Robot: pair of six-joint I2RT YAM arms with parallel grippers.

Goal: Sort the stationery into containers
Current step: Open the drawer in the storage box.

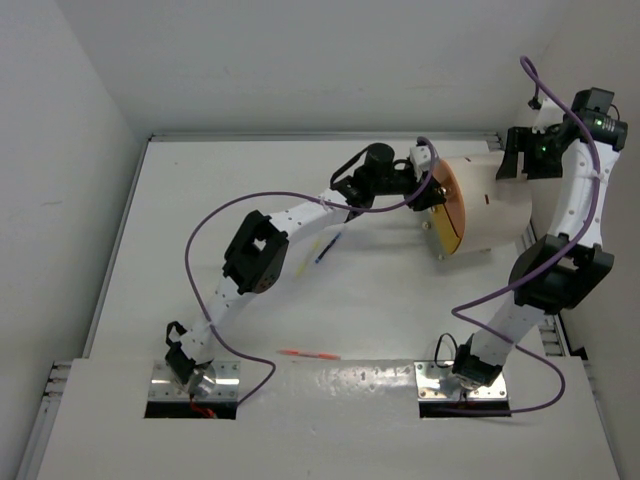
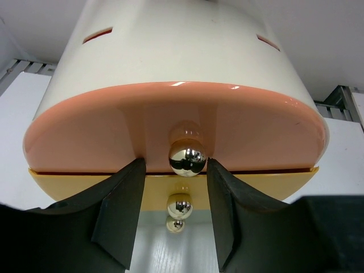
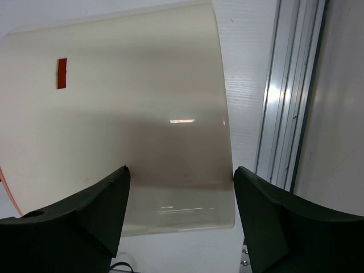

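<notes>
The drum (image 1: 495,205) was sited in the table's (image 1: 240,170) far right corner, with open room to its left. The left gripper (image 2: 175,162) was set open, its 2 fingers flanking the knob (image 2: 187,157). The right gripper (image 3: 179,170) was spread wide over the drum's rear. 1 red pen (image 1: 310,354) was located near the front edge.
</notes>
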